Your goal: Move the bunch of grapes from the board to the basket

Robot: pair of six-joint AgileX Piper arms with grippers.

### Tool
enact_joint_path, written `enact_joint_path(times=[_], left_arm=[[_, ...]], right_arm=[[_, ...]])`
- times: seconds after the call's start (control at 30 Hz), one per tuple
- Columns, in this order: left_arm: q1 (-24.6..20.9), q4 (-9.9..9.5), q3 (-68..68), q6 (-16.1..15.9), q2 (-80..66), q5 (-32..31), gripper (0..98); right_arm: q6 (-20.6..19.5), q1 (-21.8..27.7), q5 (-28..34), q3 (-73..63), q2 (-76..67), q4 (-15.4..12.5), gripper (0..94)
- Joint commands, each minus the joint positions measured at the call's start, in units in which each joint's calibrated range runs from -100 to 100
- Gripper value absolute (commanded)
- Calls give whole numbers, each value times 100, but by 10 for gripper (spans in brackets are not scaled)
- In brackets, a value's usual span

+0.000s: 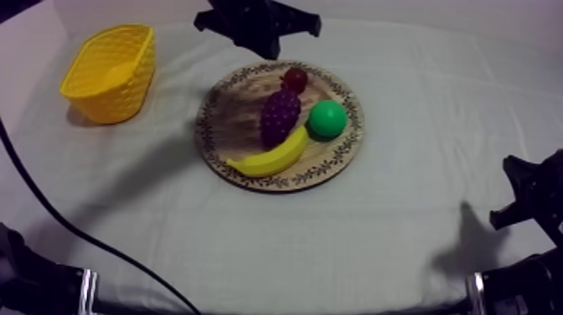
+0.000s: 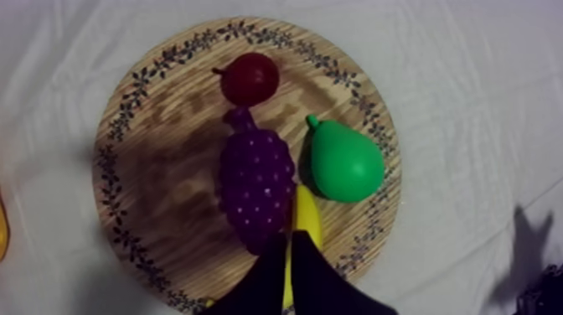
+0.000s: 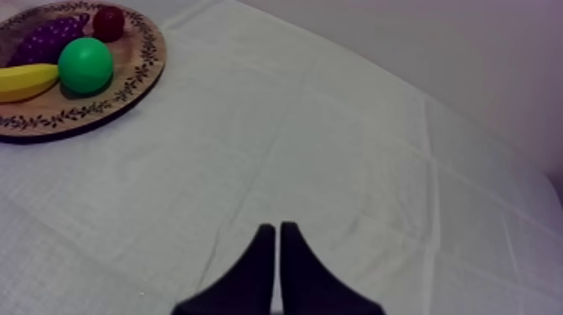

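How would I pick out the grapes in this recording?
Find the round wooden board mid-table. The bunch of grapes lies at its centre, between the small red fruit and the banana, beside the pear. It alone is dark purple and dotted.

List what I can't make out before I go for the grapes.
1. Banana: left wrist view, mostly hidden by grapes and left gripper.
2. Board: right wrist view, partly cut off by the edge.
3. Basket: left wrist view, all but a sliver cut off by the edge.
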Motion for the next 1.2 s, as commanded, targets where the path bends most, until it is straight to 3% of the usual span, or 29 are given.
enact_joint_path(times=[0.0,0.3,0.63,0.8,1.17], left_arm=[[9,-11,-15,18,39,5,74],[38,-38,86,34,84,-27,396],[72,-34,228,-5,105,-82,616],[67,-30,213,-85,248,-98,674],[-9,22,-202,-181,1086,-28,668]], right_arm=[[0,-1,-3,-2,-1,0,3],[0,-1,-3,-2,-1,0,3],[0,-1,-3,-2,-1,0,3],[0,-1,-3,-2,-1,0,3],[0,-1,-3,-2,-1,0,3]])
